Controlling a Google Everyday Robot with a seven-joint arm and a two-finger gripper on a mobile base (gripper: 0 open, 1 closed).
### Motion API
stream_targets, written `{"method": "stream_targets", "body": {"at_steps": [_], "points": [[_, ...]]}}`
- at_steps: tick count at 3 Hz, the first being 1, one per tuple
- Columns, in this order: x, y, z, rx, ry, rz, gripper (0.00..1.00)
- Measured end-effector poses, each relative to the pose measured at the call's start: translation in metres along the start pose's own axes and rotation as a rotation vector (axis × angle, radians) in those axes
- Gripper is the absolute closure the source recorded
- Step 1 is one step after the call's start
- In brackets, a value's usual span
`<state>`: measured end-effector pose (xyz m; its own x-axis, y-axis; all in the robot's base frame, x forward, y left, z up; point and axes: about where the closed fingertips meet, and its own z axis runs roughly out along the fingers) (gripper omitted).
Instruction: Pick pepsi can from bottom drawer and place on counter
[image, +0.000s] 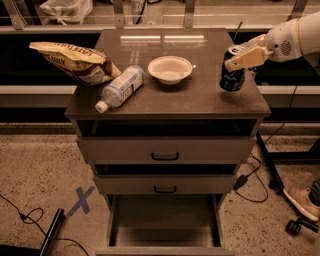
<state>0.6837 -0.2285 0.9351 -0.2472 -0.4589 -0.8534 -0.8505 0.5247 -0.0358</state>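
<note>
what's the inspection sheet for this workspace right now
surface: counter, glossy, most items on its left half
job's things: pepsi can upright near the counter's right edge; bottom drawer pulled out, no can inside
clutter: chip bag, clear bottle lying on its side, white bowl
grippers: gripper closed on the pepsi can's top
cables: black cable on floor at left; second cable at right
surroundings: blue tape cross, shoe

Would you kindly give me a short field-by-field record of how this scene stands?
gripper: over the right side of the counter, shut on the upper part of the pepsi can
pepsi can: upright, near the right edge; contact with the surface unclear
counter: also bears chip bag, clear bottle lying down, white bowl
bottom drawer: pulled open, bare floor showing
upper drawers: both closed
</note>
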Motion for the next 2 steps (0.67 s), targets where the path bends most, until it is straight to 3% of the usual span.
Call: {"method": "stream_targets", "body": {"at_steps": [2], "points": [[0.004, -0.037, 0.013, 0.085, -0.022, 0.054, 1.0]]}}
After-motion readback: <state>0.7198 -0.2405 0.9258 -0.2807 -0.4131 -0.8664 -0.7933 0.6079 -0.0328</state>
